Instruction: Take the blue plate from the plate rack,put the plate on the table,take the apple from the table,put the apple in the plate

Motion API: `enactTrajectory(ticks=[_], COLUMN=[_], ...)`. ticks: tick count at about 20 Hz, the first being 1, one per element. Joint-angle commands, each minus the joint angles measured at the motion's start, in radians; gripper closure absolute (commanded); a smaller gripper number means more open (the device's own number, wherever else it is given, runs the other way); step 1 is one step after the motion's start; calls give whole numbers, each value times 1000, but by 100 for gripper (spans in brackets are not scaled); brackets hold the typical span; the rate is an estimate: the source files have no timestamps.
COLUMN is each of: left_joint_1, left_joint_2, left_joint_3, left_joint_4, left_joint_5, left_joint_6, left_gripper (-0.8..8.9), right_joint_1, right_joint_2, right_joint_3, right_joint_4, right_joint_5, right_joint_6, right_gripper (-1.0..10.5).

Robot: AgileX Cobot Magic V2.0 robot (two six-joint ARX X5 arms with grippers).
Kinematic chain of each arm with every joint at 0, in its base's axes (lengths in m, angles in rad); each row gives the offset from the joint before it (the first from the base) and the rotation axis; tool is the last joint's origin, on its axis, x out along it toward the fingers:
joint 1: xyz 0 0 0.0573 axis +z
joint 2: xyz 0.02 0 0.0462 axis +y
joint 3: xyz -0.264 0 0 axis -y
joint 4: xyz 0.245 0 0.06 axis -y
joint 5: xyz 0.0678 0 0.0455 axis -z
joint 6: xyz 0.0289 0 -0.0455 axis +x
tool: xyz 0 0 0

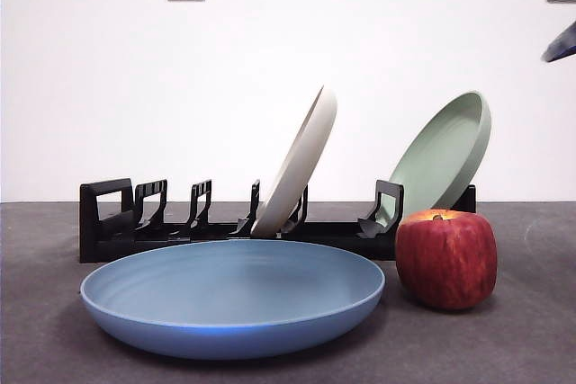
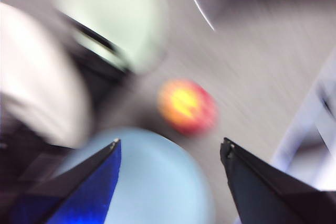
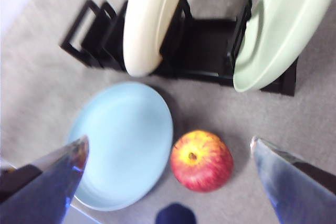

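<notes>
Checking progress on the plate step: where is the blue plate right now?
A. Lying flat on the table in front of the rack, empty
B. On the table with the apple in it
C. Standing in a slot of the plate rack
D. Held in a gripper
A: the blue plate lies flat on the table before the plate rack, empty, with the apple on the table beside it.

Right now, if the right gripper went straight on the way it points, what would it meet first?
Most likely the apple: in the right wrist view it lies between the open jaws of the right gripper, near the blue plate. Depth is unclear, so the table beyond it could come first.
</notes>
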Motion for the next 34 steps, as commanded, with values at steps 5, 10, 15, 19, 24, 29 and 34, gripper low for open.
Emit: enactTrajectory(ticks=[5, 10, 15, 19, 24, 29, 34], left_joint_1=[177, 447, 589, 589, 589, 589, 587], left_joint_2=[-352, -508, -599, -627, -627, -627, -624], left_joint_3=[-5, -5, -5, -5, -5, -5, -5], left_joint_4=[-66, -253, -387, -449, -489, -487, -465], left_joint_5=[-91, -108, -116, -116, -116, -113, -112], left_joint_6=[7, 29, 30, 8, -6, -6, -6], left_gripper=[491, 491, 491, 495, 498, 499, 498], right_joint_1=[227, 279, 279, 279, 278, 280, 357], right_joint_2=[241, 456, 629, 708, 676, 544, 491], right_joint_3=[94, 94, 94, 94, 95, 137, 259], right_joint_4=[-64, -47, 17, 32, 24, 15, 18], right_joint_5=[273, 348, 343, 306, 313, 301, 241], right_joint_6=[-67, -78, -85, -78, -70, -22, 3], right_gripper=[375, 377, 379, 476, 955, 956, 958])
